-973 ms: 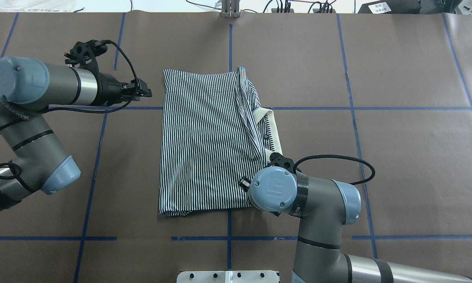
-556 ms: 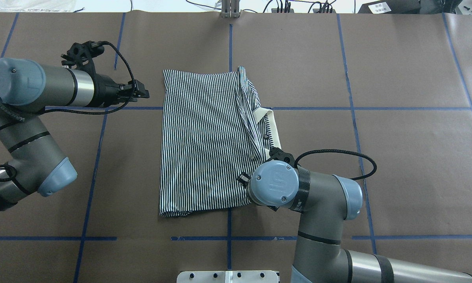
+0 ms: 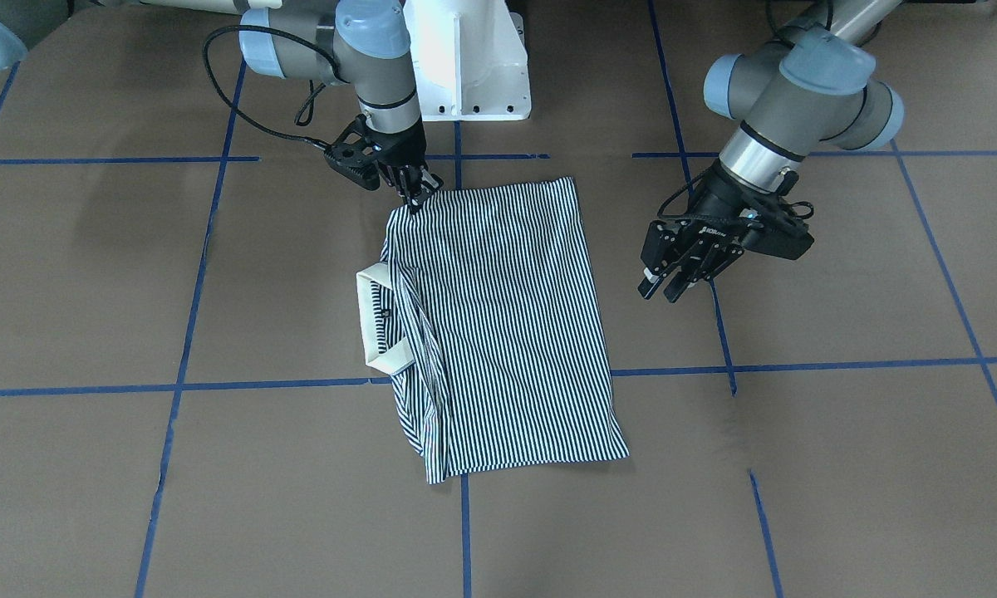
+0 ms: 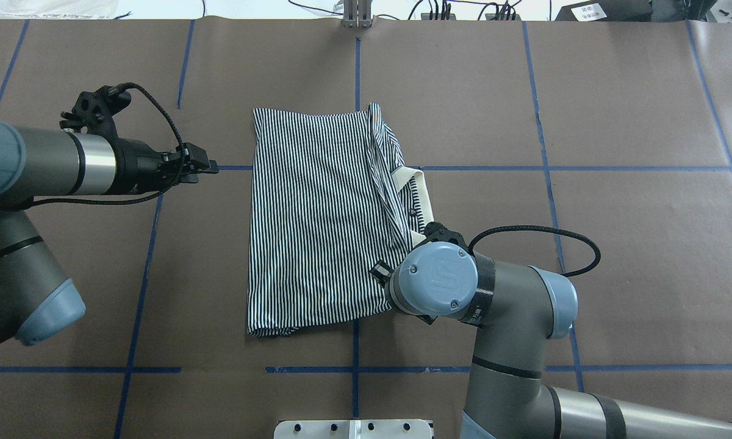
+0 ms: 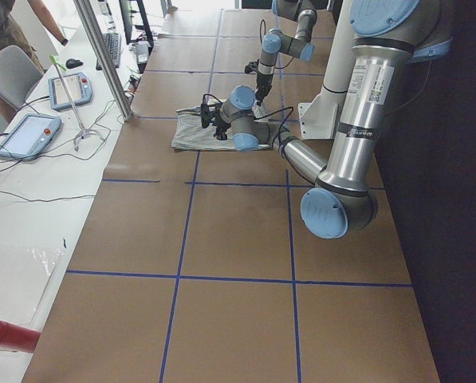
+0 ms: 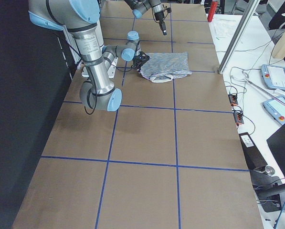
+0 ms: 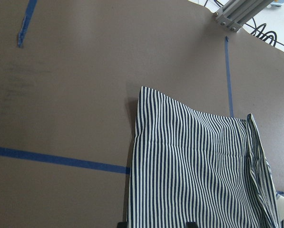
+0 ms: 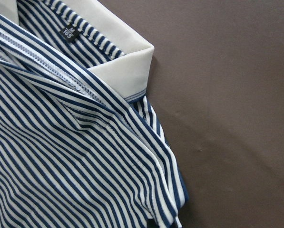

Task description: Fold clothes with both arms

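Observation:
The striped polo shirt (image 4: 317,219) lies folded into a tall rectangle mid-table, its cream collar (image 4: 418,183) poking out on the right side. In the front-facing view my right gripper (image 3: 415,198) is shut on the shirt's (image 3: 498,324) corner nearest the robot base. From overhead the right wrist's blue cap (image 4: 434,279) hides that grip. The right wrist view is filled with stripes, collar (image 8: 118,52) and a small dark label (image 8: 68,33). My left gripper (image 3: 660,291) hangs open and holds nothing, off the shirt's left edge (image 4: 212,166). Its wrist camera looks onto the shirt's far left corner (image 7: 199,175).
Brown paper with a grid of blue tape (image 4: 549,168) covers the table. The white pedestal base (image 3: 465,66) stands at the robot's edge, and a metal post (image 4: 357,15) at the far edge. A side bench carries tablets (image 5: 26,134). A person (image 5: 2,24) stands there.
The left arm has drawn back to the left and toward the robot, away from the shirt's edge. The right wrist has shifted slightly right, and the shirt's near right corner has risen with it.

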